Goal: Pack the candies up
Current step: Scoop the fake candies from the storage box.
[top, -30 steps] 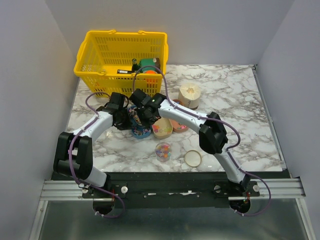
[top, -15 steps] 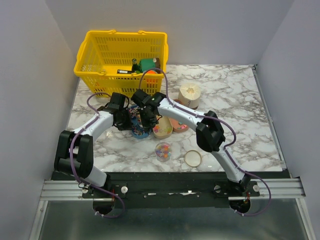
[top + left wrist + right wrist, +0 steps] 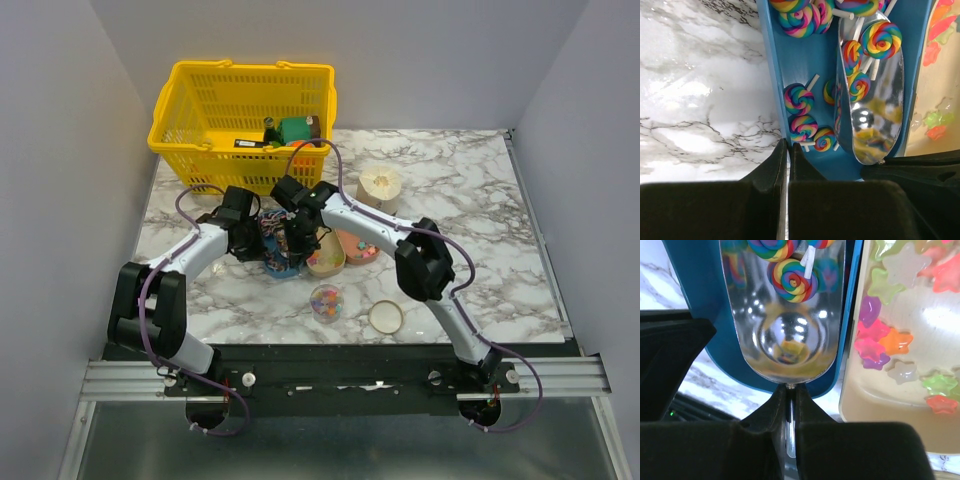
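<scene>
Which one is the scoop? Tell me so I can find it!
Start at the yellow basket at the back left of the table, then come forward to the blue tray of rainbow lollipops. The scoop lies inside that tray, its handle pinched by the right hand. It is the only shiny metal thing there.

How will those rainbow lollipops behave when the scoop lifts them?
Probably light and stiff: the lollipops are small hard-looking swirls on thin sticks. On the smooth, curved metal scoop they may slide or roll, and sticks could catch on the blue tray wall.
</scene>
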Controlling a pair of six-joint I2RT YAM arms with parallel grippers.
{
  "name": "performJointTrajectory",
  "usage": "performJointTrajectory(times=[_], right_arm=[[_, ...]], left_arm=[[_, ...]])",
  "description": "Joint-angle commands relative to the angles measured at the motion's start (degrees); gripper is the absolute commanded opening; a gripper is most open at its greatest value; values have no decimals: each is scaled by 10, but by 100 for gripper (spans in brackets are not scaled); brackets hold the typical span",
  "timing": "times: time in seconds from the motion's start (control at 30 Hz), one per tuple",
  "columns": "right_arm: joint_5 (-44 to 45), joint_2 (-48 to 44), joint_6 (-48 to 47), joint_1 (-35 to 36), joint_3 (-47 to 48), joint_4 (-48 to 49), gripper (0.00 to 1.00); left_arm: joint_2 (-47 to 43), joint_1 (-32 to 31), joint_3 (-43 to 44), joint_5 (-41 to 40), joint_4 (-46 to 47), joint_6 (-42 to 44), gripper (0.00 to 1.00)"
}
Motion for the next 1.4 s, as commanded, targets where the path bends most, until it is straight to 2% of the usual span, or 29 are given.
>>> performJointTrajectory(times=[0.0,0.23,0.47,0.53,0.77,1.13,1.23,1.3,1.37], right_arm=[[-53,-30,-16,0,-29,-41,1],[-42,-32,-3,-15,-33,-48,1],[18,4,-15,-20,9,-36,1],[25,3,-35,-20,-22,10,1],[85,-30,-97,-13,-111,84,1],[128,-107,-150,1,-167,120,1],[127,-127,-150,4,-178,121,1],[127,-146,-148,5,-182,121,1],[128,-160,-144,6,-187,123,1]], left_arm=[[-9,-17,-15,1,-21,15,0],[-23,-41,-23,-10,-21,9,0],[-28,-52,-38,-13,-17,3,0],[-25,-53,-36,-13,-17,1,0],[-19,-53,-23,-15,-20,-4,0],[-2,-53,21,-29,-28,-12,0],[-5,-53,28,-33,-28,-14,15],[-7,-53,35,-33,-28,-15,29],[-13,-53,40,-33,-32,-15,37]])
